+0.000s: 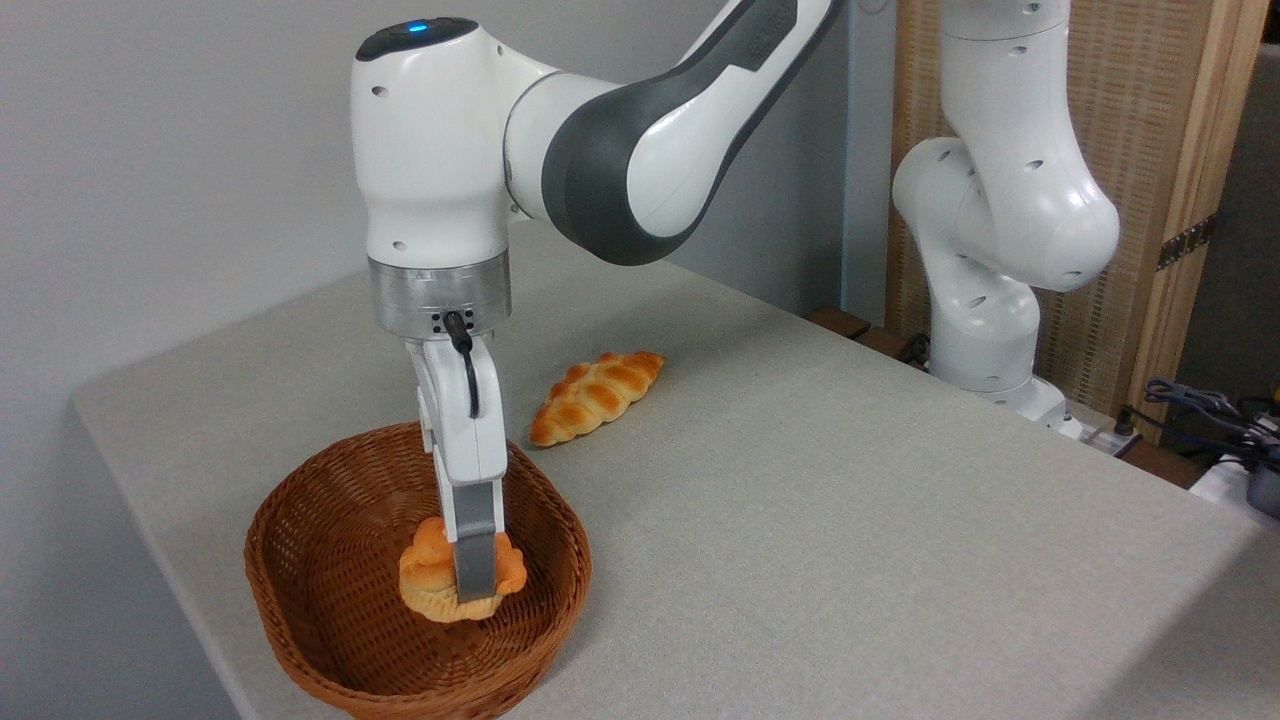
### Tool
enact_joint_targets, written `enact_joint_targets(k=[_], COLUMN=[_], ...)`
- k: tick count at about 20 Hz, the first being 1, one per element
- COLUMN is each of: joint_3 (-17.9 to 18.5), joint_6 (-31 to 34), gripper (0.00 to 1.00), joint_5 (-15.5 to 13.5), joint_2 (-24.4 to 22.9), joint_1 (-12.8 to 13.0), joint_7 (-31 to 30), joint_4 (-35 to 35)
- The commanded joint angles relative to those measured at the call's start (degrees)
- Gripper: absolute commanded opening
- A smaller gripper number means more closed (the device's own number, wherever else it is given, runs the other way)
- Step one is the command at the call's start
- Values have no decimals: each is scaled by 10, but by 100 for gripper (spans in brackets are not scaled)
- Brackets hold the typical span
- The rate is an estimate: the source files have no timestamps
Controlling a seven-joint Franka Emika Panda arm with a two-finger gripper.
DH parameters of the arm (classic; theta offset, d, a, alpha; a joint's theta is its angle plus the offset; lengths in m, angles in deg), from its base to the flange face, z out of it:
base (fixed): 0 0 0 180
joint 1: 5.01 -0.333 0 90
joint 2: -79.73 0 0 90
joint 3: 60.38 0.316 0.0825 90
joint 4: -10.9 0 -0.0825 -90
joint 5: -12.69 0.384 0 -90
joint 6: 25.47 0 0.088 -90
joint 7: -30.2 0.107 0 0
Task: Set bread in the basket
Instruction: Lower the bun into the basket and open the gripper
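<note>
Bright, even, soft light all over. Sharp and clear, no blur anywhere. Small white shine spots on the arm (600,150), up at 12 o'clock. Soft gray shadow on the surface (850,520) at 3 o'clock of the basket (330,650). Darker inside the basket. Dim corner out at 3 o'clock. No bending at the edges.
</note>
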Motion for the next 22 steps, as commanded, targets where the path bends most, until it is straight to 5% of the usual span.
enact_joint_targets(k=[1,18,22], joint_3=[3,2,-4], joint_6=[-7,-3,26], gripper=[100,100,100], joint_5=[6,-2,-31], joint_2=[3,-2,-41], joint_1=[2,2,2], joint_7=[7,-22,-90], joint_4=[3,4,8])
